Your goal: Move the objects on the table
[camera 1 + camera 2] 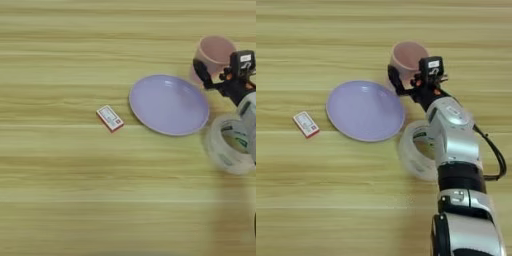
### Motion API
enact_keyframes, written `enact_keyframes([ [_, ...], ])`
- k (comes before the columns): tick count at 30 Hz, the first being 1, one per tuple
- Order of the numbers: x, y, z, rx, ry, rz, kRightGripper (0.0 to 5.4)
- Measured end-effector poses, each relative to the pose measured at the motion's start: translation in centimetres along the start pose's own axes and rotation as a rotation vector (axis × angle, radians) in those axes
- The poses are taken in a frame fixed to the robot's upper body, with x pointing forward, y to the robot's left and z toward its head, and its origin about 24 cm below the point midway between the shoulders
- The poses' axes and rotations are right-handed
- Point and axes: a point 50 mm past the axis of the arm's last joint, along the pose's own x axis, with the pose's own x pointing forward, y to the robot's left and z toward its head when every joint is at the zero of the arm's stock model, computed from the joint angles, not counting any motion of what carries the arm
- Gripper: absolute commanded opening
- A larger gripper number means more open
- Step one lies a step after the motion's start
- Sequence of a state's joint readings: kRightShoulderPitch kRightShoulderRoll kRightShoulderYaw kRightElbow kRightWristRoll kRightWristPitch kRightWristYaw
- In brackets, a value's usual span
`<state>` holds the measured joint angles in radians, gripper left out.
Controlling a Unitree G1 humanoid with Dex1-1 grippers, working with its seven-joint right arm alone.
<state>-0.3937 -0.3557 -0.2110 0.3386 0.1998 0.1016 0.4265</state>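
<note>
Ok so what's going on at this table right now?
The robot's right arm is stretched out to a pink cup at the far side of the wooden table. Its hand sits right at the cup's near side, one black finger against the cup's wall; whether it has a grip is unclear. A purple plate lies just left of the cup, a roll of clear tape stands by the forearm, and a small red and white box lies further left.
</note>
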Motion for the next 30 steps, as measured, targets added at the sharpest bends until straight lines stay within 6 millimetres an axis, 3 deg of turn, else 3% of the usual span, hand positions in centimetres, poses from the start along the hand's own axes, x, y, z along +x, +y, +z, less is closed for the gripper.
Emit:
enact_keyframes([
  [3,-0.8,1.7,0.0,-0.003,0.012,0.06,4.36],
  [8,-1.1,3.3,1.7,-0.028,-0.033,0.123,4.34],
  [20,-1.3,5.2,-0.3,0.008,0.044,0.183,4.34],
  [30,-1.2,5.2,-2.7,0.038,0.138,0.175,4.34],
])
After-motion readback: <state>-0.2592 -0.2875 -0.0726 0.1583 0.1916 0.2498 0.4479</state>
